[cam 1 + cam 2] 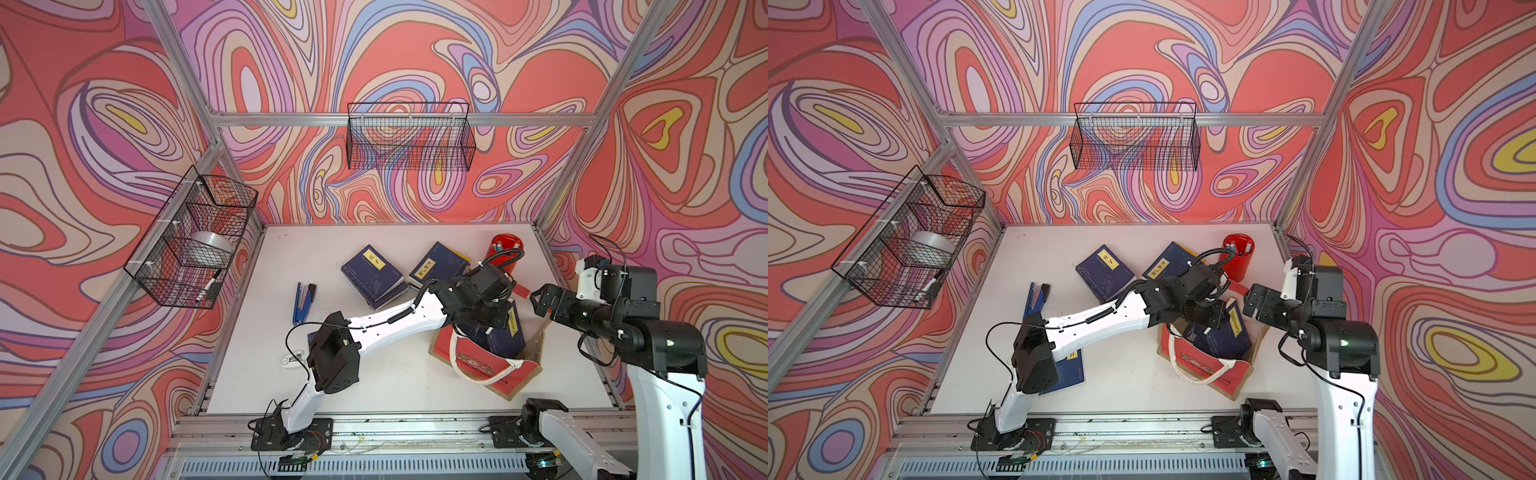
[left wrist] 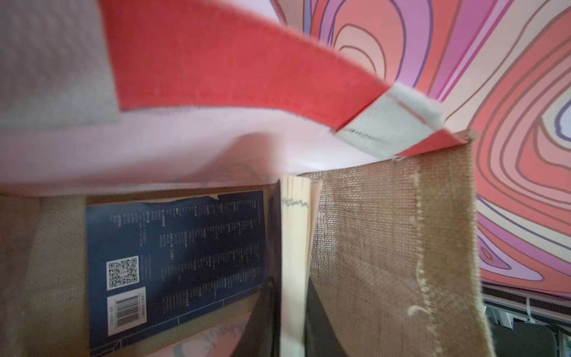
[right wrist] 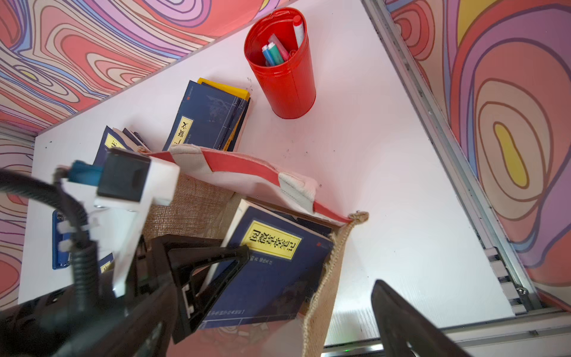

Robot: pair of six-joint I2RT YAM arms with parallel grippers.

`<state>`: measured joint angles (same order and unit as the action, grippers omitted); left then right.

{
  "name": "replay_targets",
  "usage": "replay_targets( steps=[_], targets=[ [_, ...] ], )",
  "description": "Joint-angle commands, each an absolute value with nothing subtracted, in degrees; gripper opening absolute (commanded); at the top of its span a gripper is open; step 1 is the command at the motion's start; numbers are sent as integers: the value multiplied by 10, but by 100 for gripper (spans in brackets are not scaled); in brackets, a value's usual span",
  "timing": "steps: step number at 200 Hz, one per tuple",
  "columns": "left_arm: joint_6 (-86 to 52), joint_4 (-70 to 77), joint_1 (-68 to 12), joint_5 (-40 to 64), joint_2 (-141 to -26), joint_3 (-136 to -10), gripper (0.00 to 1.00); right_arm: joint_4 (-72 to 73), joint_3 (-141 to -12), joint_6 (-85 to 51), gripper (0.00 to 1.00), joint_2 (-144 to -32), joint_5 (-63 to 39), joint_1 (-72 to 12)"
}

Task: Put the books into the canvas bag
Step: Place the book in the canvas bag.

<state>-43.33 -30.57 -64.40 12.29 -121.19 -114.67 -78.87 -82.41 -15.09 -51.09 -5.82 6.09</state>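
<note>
Left gripper [image 2: 292, 287] down inside the bag [image 2: 370, 247], jaws narrow, one dark finger [image 2: 265, 318] close on each side of a book's [image 2: 293, 235] cream page edge. Cannot tell whether clamped on it or slack around it. From the right wrist, one hollow black finger flat across that book's cover. Right gripper [image 1: 536, 302] spread wide and empty, over the bag's far right corner.

Hard to make out: left fingers, in both top views, hidden under the wrist and its camera. One bag wall only a pale blur across the left wrist view. Lower part of the book sunk below the rim. Just one right finger clear in its own wrist view, partner lost behind the left arm. Second book [image 2: 173, 247] deeper in the bag, only its back showing, with QR code and barcode. Third book [image 1: 1071, 374] on the table [image 1: 374, 382], mostly covered by the left forearm.

Book thin, navy, softcover, yellow label with black Chinese characters; standing tilted in the bag beside a jute side. Bag upright and open at the table's front right: tan jute sides, red front panel with a print, red-and-white striped rim, white rope handle [image 1: 515, 365] drooped over the front. More books in two piles [image 1: 374, 276] further back, mid-table, apart from the bag.
</note>
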Motion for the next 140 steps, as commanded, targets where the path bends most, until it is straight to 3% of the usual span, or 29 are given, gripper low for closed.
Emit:
replay_targets(
  steps=[1, 38, 95, 140],
  targets=[
    [-450, -330, -640, 128, -1209, -1161, 34, -799, -826, -150, 98, -514, -56, 64],
    [-452, -310, -623, 110, -1168, -1112, 49, -789, -824, -145, 98, -517, -56, 64],
    [-423, -266, -592, 136, -1112, -1072, 57, -773, -816, -143, 98, -517, -61, 64],
    [-384, -257, -574, 151, -1036, -1053, 68, -746, -809, -135, 98, -520, -94, 64]
  ],
)
